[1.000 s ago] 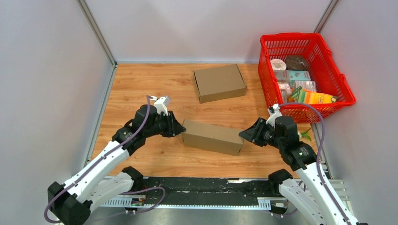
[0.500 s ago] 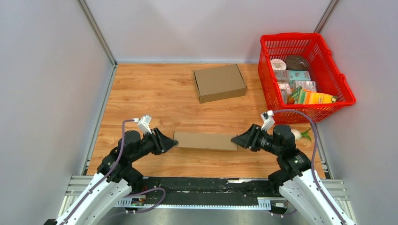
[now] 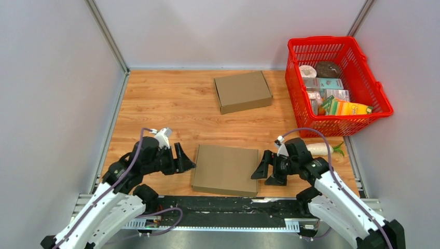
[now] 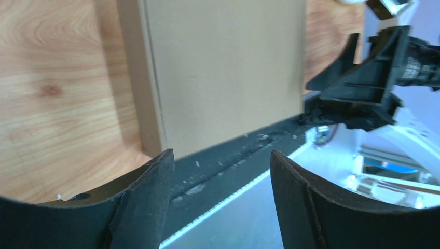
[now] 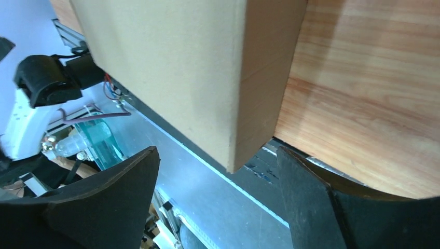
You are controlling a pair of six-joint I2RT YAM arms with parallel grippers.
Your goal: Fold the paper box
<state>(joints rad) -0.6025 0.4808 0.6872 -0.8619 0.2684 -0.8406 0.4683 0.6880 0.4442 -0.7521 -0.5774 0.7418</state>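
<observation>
The brown paper box (image 3: 225, 169) lies flat and closed on the wooden table at its near edge, one corner over the black rail. My left gripper (image 3: 187, 160) stands open just left of the box, a small gap between them. Just right of the box my right gripper (image 3: 261, 173) is open too, holding nothing. The left wrist view shows the box (image 4: 228, 67) ahead of the open left gripper (image 4: 222, 155). In the right wrist view the box's corner (image 5: 171, 62) hangs above the wide-open right gripper (image 5: 218, 153).
A second brown box (image 3: 243, 91) sits at the back centre. A red basket (image 3: 332, 123) with packaged goods stands at the back right, a white radish (image 3: 319, 149) in front of it. A black rail (image 3: 223, 205) runs along the near edge.
The box came down from its tilted, held pose to lie flat nearer the front edge. Both grippers opened, let it go and drew slightly away from its ends.
</observation>
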